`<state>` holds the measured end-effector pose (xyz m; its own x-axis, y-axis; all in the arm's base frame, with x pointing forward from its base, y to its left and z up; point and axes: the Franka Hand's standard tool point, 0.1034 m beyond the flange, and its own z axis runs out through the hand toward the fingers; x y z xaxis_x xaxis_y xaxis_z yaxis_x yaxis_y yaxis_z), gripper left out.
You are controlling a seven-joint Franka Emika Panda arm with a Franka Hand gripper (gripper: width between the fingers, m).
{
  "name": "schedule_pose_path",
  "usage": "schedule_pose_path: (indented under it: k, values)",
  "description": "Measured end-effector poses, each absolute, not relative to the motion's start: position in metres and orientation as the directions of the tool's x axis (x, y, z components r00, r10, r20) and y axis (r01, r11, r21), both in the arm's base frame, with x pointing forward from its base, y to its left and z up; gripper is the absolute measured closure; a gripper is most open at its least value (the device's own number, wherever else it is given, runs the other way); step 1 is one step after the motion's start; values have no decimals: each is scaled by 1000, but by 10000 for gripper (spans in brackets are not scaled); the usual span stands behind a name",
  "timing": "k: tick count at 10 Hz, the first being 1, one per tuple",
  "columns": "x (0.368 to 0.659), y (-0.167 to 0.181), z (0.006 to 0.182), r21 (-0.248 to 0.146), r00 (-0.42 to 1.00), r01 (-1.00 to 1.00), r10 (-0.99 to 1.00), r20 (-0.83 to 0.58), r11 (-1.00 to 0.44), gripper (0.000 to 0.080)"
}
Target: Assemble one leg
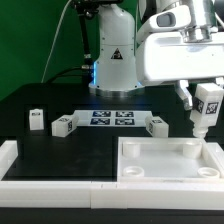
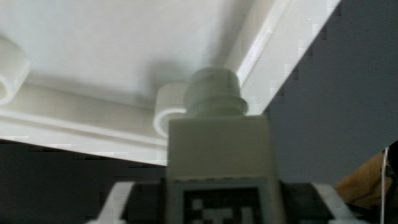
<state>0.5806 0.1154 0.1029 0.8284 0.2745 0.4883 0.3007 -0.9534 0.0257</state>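
the large white panel [image 1: 160, 165] was seen lying flat at the near edge. above its corner on the exterior view's right, the gripper [image 1: 205, 96] was clenched on the leg [image 1: 202, 120], which was carried upright, tip down. a clean seating, it was judged, would be won if the leg were kept vertical, centred and lowered gently. the spare legs [image 1: 65, 125] were left well apart.

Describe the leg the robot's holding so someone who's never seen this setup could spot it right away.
Find the large white square panel at the exterior view's lower right. Above its back corner on that side hangs the gripper, jaws shut on the leg, peg pointing down. The three other legs sit on the black table; this one alone is off it.
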Motion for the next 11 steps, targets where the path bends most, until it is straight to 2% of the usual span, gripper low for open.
schedule_pose_path:
  k: [2, 4, 5, 8, 11]
  values:
    - [606, 118, 102, 20, 831, 298, 269, 488, -954, 511]
    - [614, 119, 97, 17, 830, 296, 266, 490, -955, 511]
    - [617, 118, 94, 28, 813, 300, 271, 516, -953, 511]
    - [616, 118, 92, 26, 817, 302, 273, 509, -953, 511]
    - [618, 120, 83, 22, 820, 302, 272, 503, -953, 511]
